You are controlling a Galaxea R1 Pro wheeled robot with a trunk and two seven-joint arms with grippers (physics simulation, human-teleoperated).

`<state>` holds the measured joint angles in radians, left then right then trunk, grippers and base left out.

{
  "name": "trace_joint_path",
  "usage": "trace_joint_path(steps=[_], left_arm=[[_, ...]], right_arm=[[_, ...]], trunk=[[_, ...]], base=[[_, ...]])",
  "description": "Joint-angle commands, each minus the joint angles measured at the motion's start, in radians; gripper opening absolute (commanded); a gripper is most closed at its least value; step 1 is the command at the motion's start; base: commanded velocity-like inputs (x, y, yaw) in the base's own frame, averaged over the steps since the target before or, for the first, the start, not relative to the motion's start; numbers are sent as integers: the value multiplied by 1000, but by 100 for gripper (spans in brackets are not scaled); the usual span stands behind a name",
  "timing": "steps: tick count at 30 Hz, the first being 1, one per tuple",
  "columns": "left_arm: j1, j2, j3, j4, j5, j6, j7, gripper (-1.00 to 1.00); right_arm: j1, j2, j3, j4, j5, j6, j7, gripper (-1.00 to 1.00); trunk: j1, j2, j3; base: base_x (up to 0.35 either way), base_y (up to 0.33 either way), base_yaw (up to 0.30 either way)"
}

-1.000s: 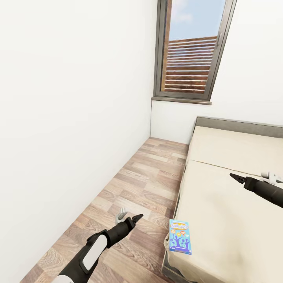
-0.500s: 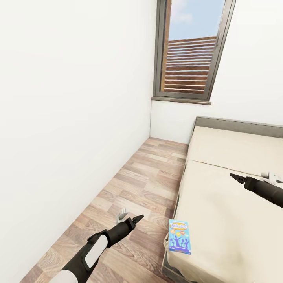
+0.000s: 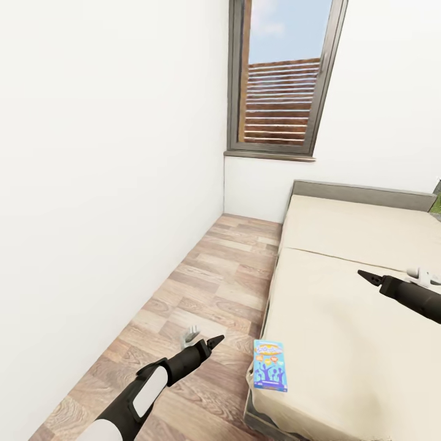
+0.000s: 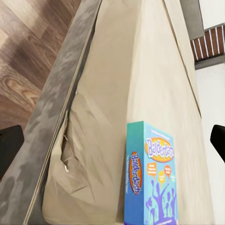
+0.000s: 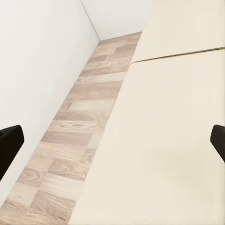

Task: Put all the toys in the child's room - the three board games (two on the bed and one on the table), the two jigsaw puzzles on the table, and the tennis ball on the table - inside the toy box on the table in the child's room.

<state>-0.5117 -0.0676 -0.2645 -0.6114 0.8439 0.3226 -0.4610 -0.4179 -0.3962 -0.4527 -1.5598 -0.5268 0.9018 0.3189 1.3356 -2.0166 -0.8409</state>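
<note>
blue board game [image 3: 270,365] lies flat at the near corner of the bed [image 3: 343,318] | left end effector [image 3: 215,340] over the wood floor [image 3: 214,288] just beside that corner, fingers spread, empty | right end effector [image 3: 366,276] over the mattress, fingers spread, empty

left gripper [image 3: 215,340] open, right gripper [image 3: 365,276] open
</note>
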Motion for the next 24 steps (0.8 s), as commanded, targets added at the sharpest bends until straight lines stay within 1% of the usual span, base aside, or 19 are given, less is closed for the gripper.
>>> trace_joint_path(steps=[1,18,24], left_arm=[[-1,0,-1,1,10,7,-1,100],[-2,-2,-1,3,9,6,-3,100],[-2,-8,-1,3,8,4,-5,100]], right_arm=[[-1,0,-2,0,6,5,8,100],[-1,0,-1,-1,5,5,9,100],[-1,0,0,-2,5,5,9,100]], trunk=[[0,0,-1],[0,0,-1],[0,0,-1]], base=[[0,0,-56],[0,0,-23],[0,0,-4]])
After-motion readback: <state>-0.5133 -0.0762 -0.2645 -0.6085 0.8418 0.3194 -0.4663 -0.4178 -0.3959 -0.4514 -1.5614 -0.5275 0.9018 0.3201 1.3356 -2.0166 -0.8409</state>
